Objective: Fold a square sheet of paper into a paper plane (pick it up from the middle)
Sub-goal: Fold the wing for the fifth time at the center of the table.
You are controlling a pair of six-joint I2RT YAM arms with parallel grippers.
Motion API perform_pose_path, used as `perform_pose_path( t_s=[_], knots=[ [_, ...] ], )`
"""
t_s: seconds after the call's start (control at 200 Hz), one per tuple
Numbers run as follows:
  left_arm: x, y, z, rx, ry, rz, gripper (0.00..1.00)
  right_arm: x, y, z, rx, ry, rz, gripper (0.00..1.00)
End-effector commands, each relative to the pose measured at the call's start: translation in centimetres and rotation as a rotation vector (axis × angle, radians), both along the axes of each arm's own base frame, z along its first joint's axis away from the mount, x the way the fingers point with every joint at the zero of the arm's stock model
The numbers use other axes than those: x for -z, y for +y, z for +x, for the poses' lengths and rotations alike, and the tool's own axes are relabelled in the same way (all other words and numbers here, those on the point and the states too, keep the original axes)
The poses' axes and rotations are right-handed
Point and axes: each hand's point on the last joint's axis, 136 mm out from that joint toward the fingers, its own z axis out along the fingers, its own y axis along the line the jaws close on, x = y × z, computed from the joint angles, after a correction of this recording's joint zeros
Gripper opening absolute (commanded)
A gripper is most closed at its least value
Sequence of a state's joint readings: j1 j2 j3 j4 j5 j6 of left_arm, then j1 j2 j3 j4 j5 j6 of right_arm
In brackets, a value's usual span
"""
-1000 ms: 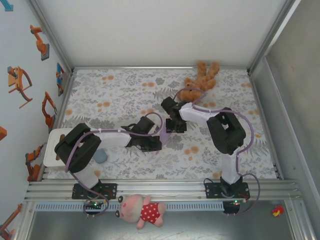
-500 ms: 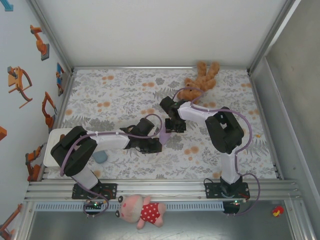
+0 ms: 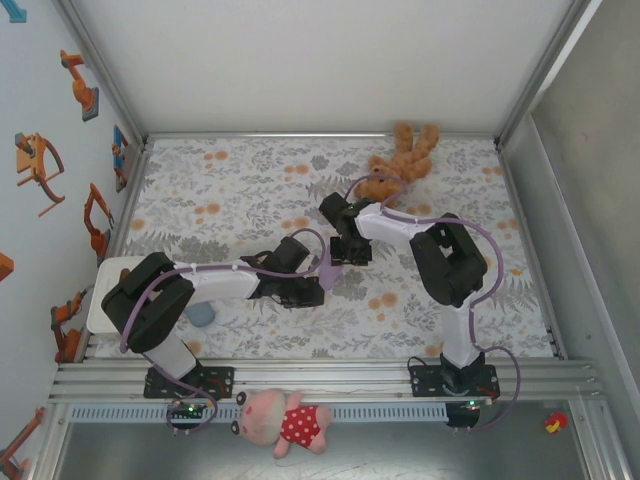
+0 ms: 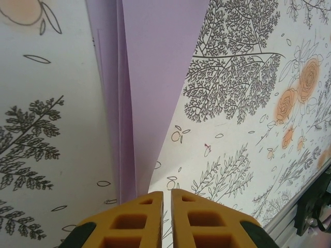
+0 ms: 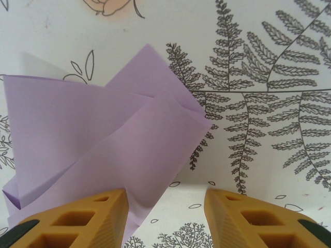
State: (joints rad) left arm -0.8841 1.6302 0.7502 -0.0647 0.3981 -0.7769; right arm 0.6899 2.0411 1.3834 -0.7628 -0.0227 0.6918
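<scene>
The sheet of paper (image 5: 103, 139) was already partly folded, with several layers lying over each other and one sharp corner pointing away. It sat near the middle of the surface (image 3: 250, 180), between the two arms. The left gripper (image 4: 167, 194) had its fingers slightly apart, and the near end of the paper (image 4: 155, 77) ran in under one of them, not between them. The right gripper (image 5: 165, 194) stood with its fingers apart and held nothing, one finger just over the paper's edge.

The work looked to be in the middle of the folding, not yet a finished plane. The next move probably called for the right gripper to take or press down a free flap while the left one kept the paper from sliding.

By count there was one sheet (image 3: 327, 270), two grippers, one brown teddy bear (image 3: 400, 160) at the far edge, one pink pig toy (image 3: 285, 420) and one grey-blue pad (image 3: 202, 313).
</scene>
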Motion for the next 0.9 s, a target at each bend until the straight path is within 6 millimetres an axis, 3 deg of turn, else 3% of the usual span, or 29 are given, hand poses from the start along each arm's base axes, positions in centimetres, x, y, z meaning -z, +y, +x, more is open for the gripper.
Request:
perform_pose_path(
  t_s=[0.0, 0.896],
  knots=[
    [0.8, 0.7, -0.4, -0.005, 0.009, 0.040, 0.10, 9.4, -1.2, -3.5, -0.003, 0.153, -0.076, 0.46],
    [3.7, 3.0, -2.2, -0.036, 0.093, 0.126, 0.06, 10.0, -1.8, -3.9, -0.003, 0.166, -0.107, 0.46]
  ],
)
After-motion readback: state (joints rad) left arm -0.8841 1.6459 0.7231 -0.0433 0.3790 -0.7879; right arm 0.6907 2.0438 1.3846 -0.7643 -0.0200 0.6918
